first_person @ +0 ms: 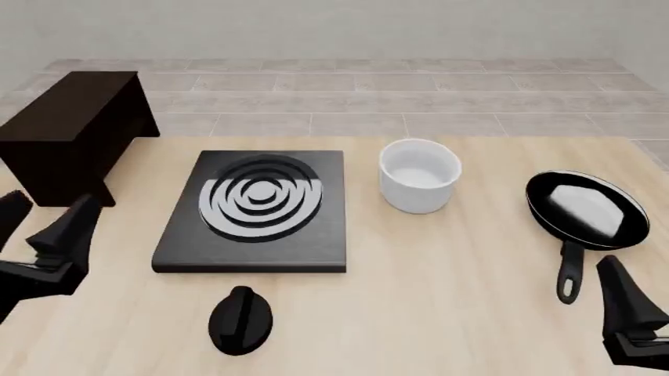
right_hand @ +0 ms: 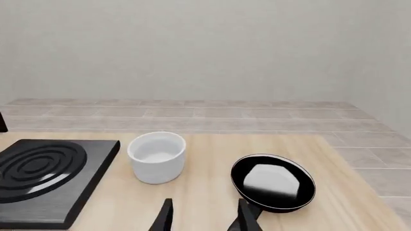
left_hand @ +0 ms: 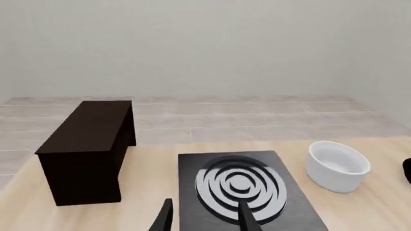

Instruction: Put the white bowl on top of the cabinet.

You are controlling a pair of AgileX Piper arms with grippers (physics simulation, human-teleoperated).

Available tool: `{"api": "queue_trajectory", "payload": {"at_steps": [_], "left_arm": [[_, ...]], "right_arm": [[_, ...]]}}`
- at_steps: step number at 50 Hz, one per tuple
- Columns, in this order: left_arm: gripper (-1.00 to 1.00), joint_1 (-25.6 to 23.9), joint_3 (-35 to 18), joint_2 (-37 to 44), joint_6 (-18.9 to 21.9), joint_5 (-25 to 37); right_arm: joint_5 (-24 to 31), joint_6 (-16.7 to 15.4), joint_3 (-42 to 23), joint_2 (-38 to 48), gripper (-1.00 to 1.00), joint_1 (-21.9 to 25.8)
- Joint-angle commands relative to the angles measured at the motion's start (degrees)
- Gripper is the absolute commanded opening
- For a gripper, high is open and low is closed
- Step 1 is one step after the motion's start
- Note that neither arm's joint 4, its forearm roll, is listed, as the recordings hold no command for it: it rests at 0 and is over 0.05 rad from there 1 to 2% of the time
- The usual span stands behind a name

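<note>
The white bowl (first_person: 419, 175) stands upright and empty on the wooden table, right of the stove plate; it also shows in both wrist views (left_hand: 337, 165) (right_hand: 157, 156). The cabinet (first_person: 78, 129), a dark brown box with a flat bare top, stands at the far left (left_hand: 90, 149). My left gripper (first_person: 42, 219) hovers open near the table's left edge, in front of the cabinet, its fingertips (left_hand: 165, 217) holding nothing. My right gripper (first_person: 638, 305) sits low at the near right, open and empty (right_hand: 204, 216), well short of the bowl.
A flat black stove plate (first_person: 178, 254) with grey rings lies between cabinet and bowl. A black frying pan (first_person: 585, 207) rests right of the bowl, handle pointing toward me. A black round knob (first_person: 240, 319) lies in front of the stove plate.
</note>
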Motion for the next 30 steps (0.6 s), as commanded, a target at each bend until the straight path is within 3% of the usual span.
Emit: {"api": "queue_trajectory", "payload": {"at_steps": [1,7,13,25,30], "left_arm": [[1.00,-6.61,-9.58,15.16,0.61,-2.97],[1.00,-10.99,-14.47,21.46,0.10,-3.30],[1.00,-12.95,-16.63,26.87,1.55,-5.48],[1.00,-16.05,-22.55,36.02,-1.39,-6.23],[1.00,-17.60,-24.77,40.10,-0.82,-6.45]], "right_arm": [[0.15,0.08,-0.12,0.00,1.00,0.02],[0.13,0.04,-0.12,0.02,1.00,0.02],[0.07,-0.06,-0.04,-0.03,1.00,0.03],[0.08,0.00,0.00,-0.05,1.00,0.03],[-0.08,0.00,0.14,-0.02,1.00,0.03]]}}
